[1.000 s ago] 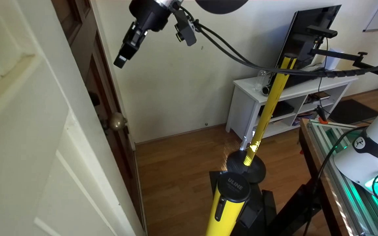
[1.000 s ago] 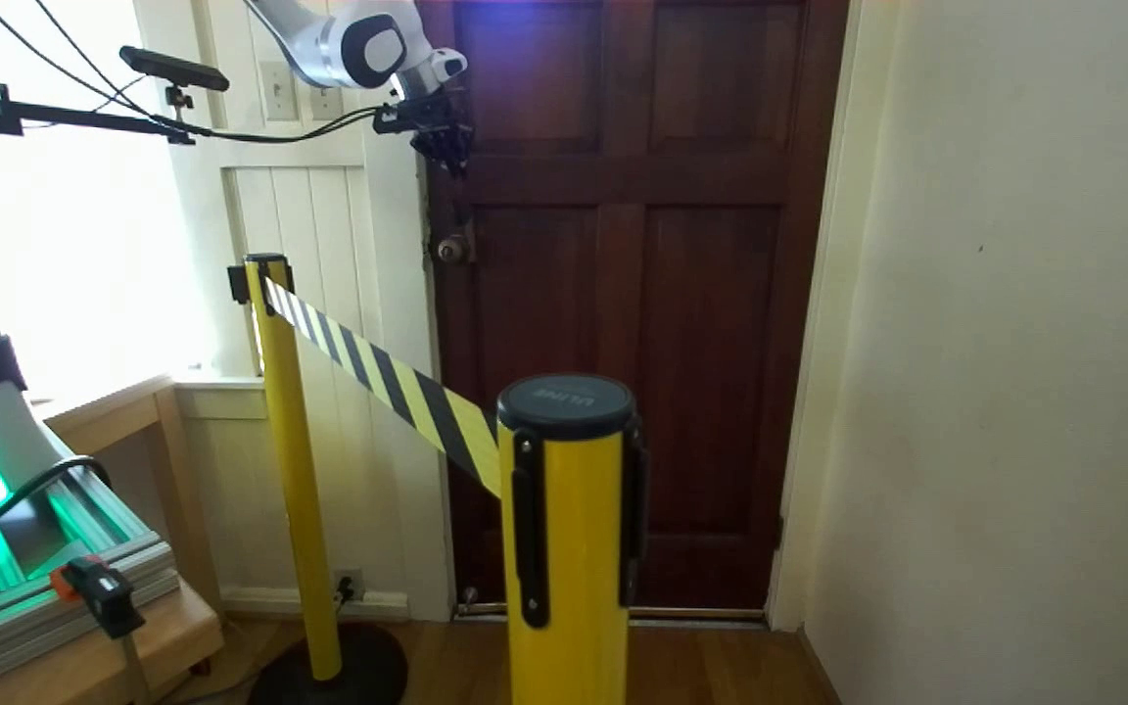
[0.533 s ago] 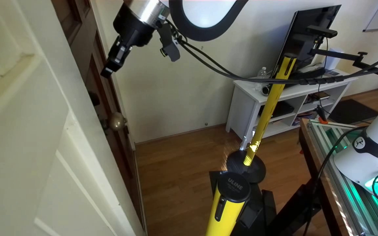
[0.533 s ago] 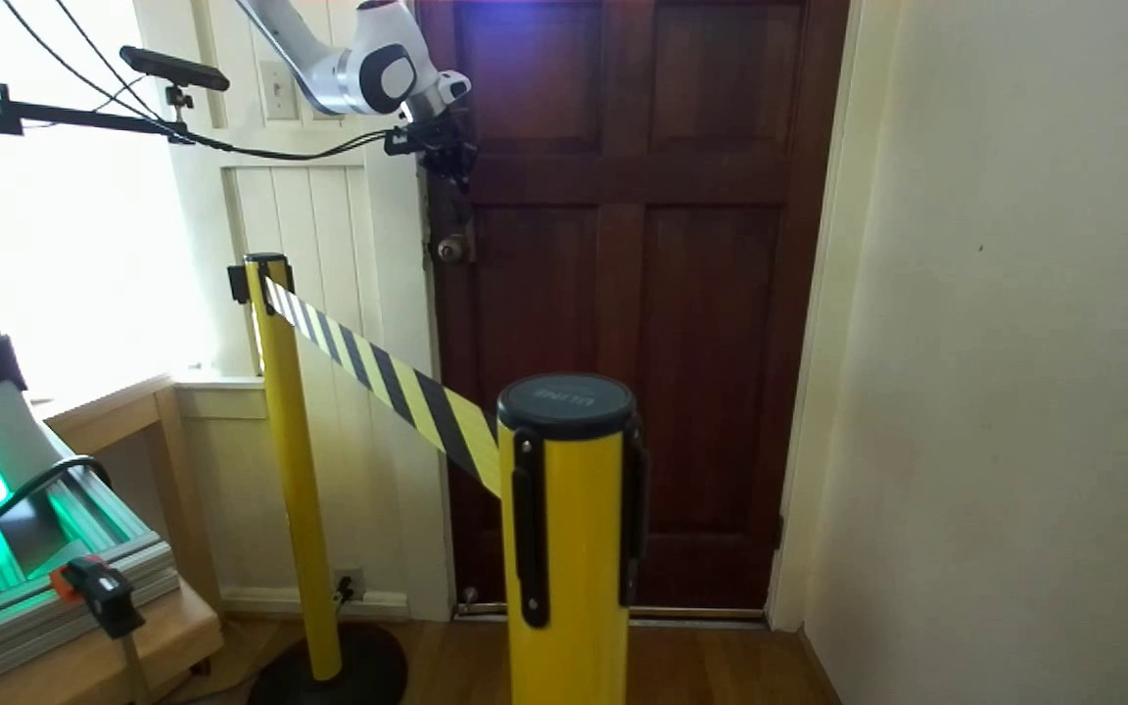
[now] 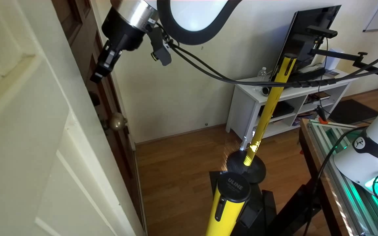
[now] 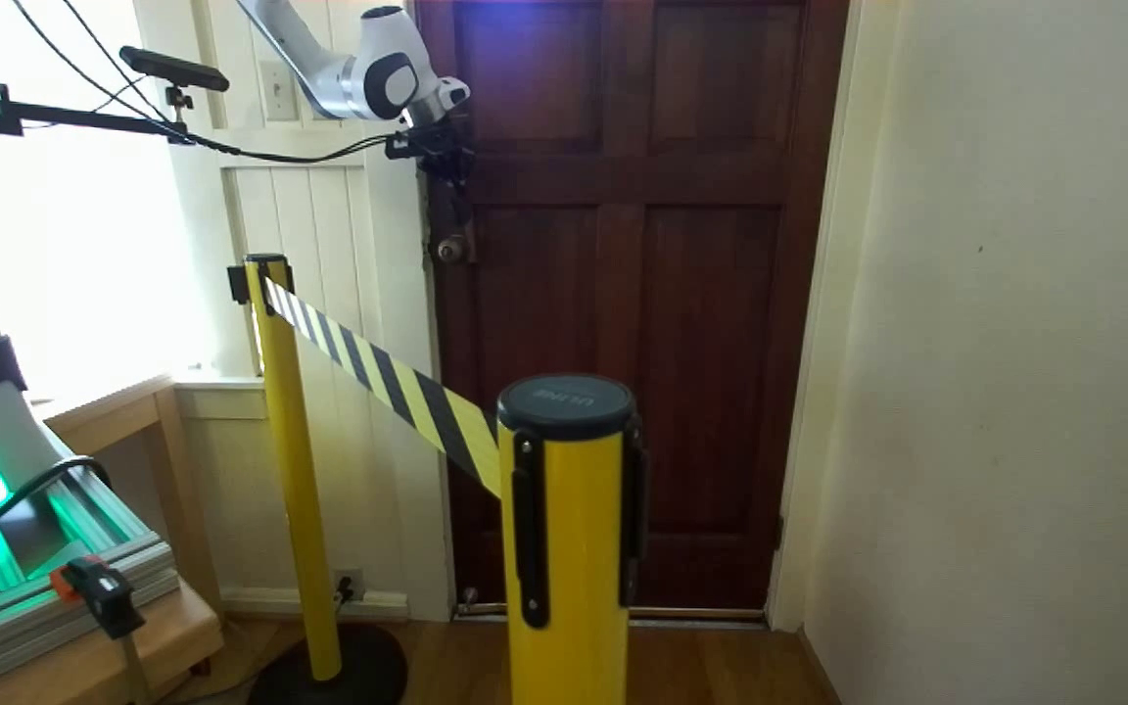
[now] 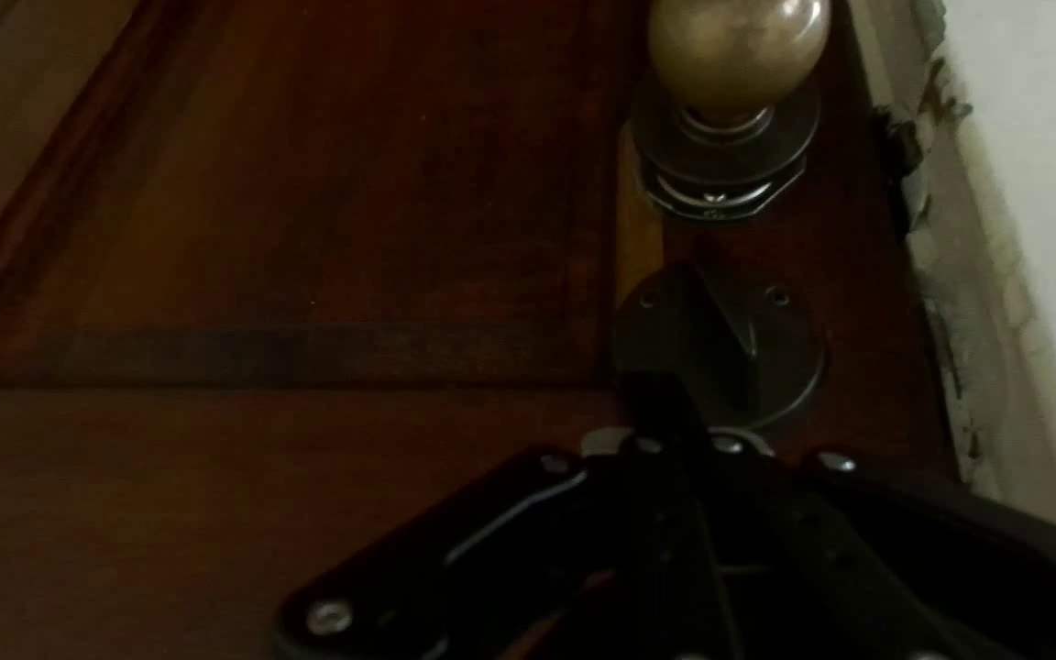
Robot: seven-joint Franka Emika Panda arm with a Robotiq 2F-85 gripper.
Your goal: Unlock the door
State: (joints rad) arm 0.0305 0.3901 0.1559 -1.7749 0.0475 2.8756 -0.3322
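the gripper [image 5: 96, 77] has come nearer the lock [image 7: 719, 344] on the door [image 6: 623, 294], pinched narrow; to turn the lock, it likely must spread.

Glossy metal knob [image 7: 737, 50], smooth wooden door [image 7: 308, 211]
My fingers [image 7: 661, 426] look matt, the lock turn [image 7: 720, 339] dull too; the frame [image 7: 991, 284] is rough along its edge.
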